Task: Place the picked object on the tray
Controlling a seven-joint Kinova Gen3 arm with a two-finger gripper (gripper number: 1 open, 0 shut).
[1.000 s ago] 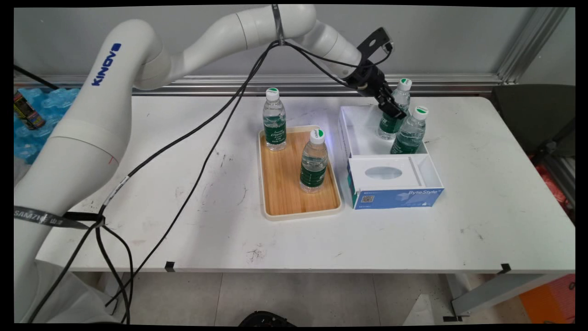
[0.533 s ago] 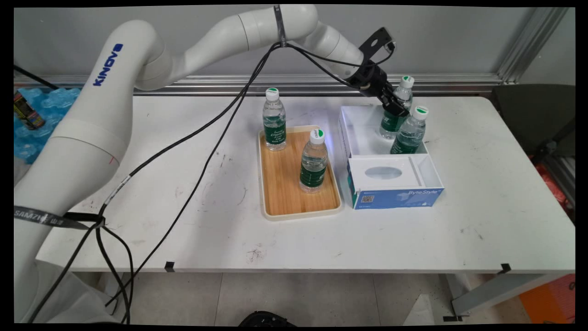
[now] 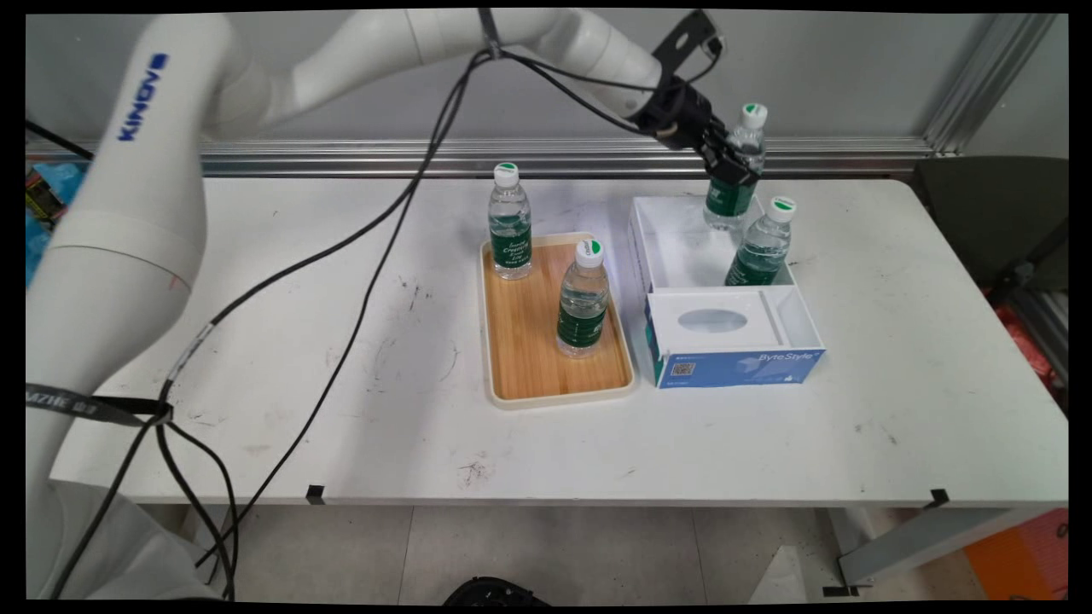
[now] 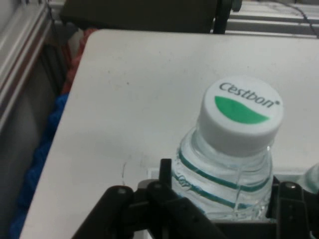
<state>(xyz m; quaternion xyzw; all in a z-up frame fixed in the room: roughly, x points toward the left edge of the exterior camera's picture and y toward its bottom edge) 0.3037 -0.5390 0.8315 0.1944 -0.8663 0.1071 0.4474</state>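
The gripper (image 3: 732,166) pinches a water bottle (image 3: 734,166) at its shoulder, lifted above the far end of the white box (image 3: 661,251), beside another bottle (image 3: 761,241).

You look down on a scuffed white table (image 3: 256,281) set against a grey wall (image 3: 853,68), an aluminium rail (image 3: 341,156) at twelve o'clock, pale floor tiles (image 3: 554,554) at six, a dark chair (image 3: 990,213) at three.
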